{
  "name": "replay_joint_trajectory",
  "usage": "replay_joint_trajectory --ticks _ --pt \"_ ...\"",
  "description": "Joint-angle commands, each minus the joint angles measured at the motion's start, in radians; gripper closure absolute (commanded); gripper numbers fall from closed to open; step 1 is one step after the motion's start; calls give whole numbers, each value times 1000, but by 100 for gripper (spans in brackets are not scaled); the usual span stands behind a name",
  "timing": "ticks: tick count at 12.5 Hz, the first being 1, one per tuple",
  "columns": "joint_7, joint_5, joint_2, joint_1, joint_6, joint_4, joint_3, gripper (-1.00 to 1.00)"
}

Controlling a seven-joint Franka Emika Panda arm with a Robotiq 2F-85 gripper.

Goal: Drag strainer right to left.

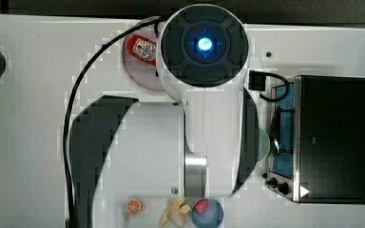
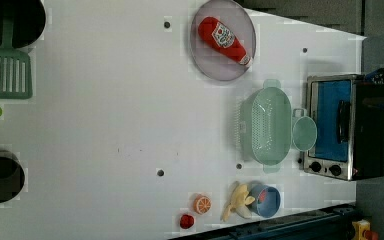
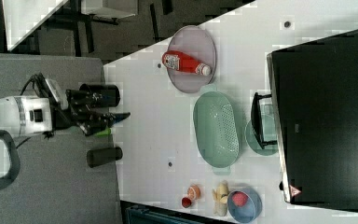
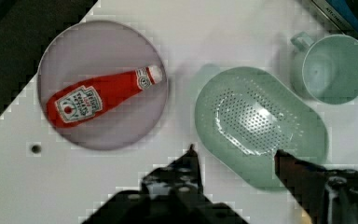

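Strainer (image 4: 261, 123), pale green, oval, perforated: resting on the white table (image 2: 105, 125) between plate (image 4: 102, 46) with ketchup bottle (image 4: 100, 95) and mug (image 4: 338, 67); gripper (image 4: 235, 156) above, fingers (image 4: 191, 161) spread, holding nothing.

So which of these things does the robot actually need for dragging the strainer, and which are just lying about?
Needed:
- strainer
- tool, open, above the table

Just lying about:
- mug
- ketchup bottle on plate
- toaster oven
- blue bowl
- banana
- orange half
- spatula
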Motion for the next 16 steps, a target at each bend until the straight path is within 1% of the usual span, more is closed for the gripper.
replay_joint_trajectory --ticks 1,2,3,5,8,10,16 --pt "-37 -28 -418 -53 -213 -216 -61 -60" --pt "-37 -28 -417 -53 -213 -217 -61 -82" --pt "-37 -28 -414 -53 -211 -218 -59 -99" --pt "-37 -28 -393 -50 -210 -229 -51 -100" --pt "-5 -28 -322 -48 -173 -289 -26 -100" --pt "91 -28 -258 -47 -73 -343 -10 -100" --pt "459 -28 -44 -46 308 -483 20 -100"
